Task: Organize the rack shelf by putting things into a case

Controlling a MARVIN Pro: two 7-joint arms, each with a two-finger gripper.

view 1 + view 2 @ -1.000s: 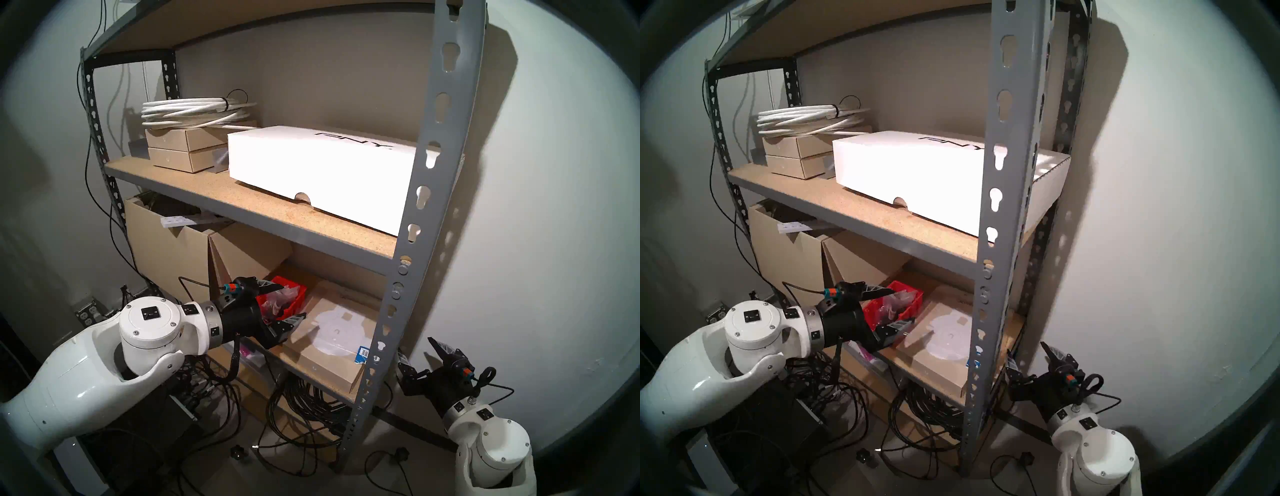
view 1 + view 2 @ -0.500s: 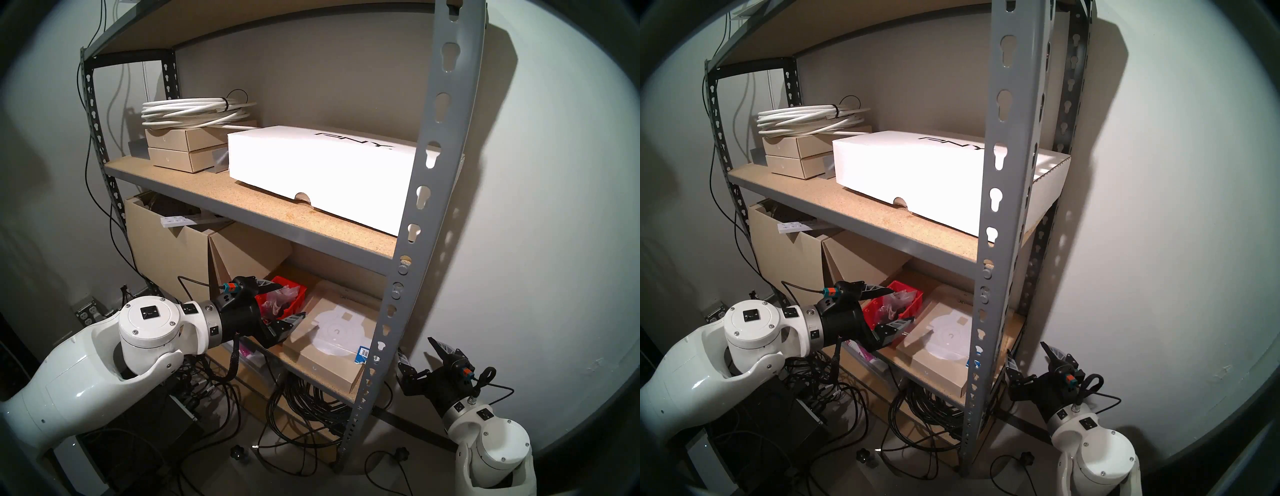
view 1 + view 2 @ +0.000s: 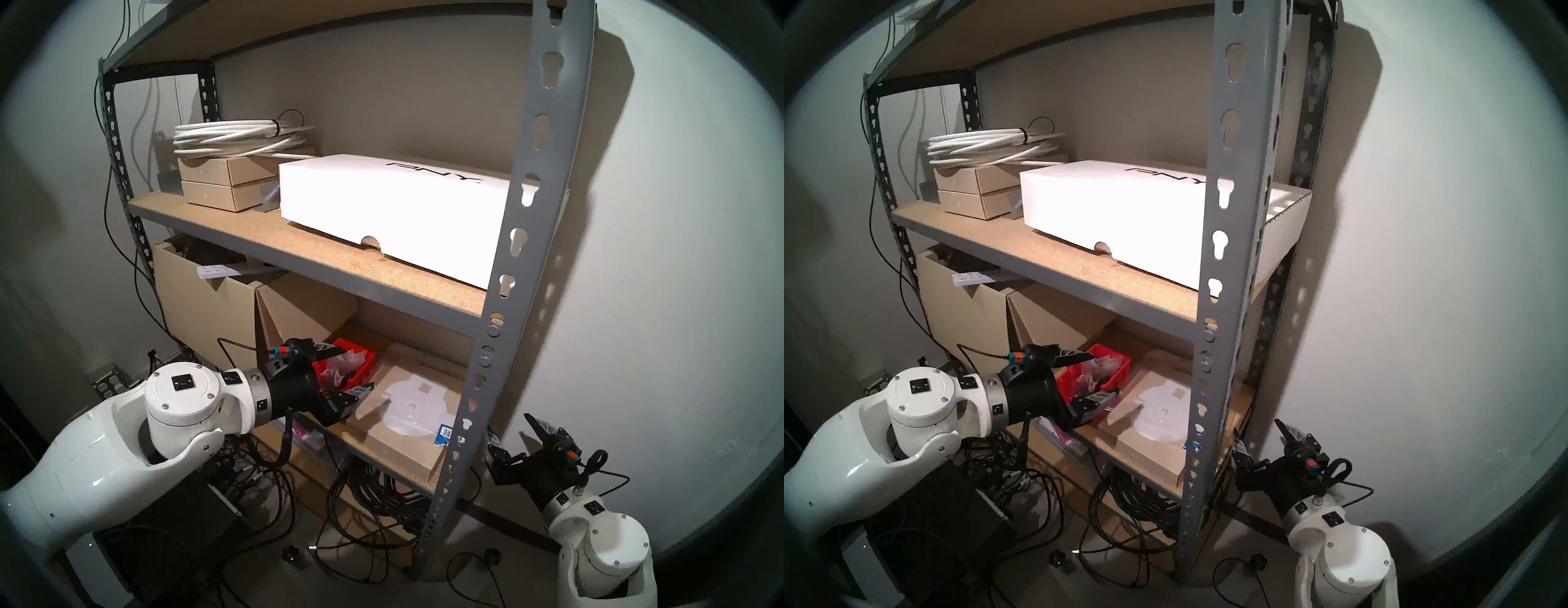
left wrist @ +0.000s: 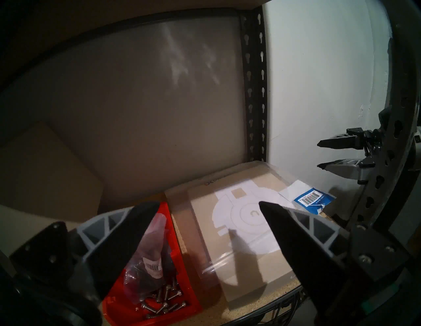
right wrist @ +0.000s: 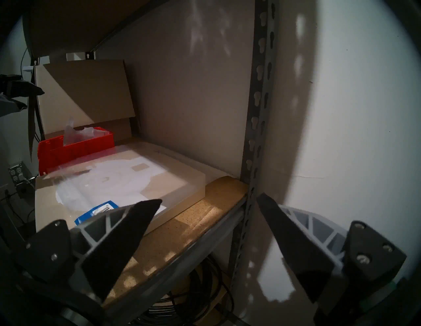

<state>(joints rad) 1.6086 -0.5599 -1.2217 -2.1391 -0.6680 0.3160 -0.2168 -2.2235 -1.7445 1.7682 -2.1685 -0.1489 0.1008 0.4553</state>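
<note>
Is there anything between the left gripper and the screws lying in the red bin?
Nothing blocks the way. The left gripper is open above the red bin, and the screws lie bare in its near end. A clear bag sits beside them, deeper in the bin.

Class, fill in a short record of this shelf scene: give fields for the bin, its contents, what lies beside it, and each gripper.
bin: red bin on the lower shelf board
contents: loose silver screws and a clear plastic bag
beside it: flat tan box under clear film
left gripper: open, empty, above the bin's edge
right gripper: open, empty, outside the rack upright
</note>
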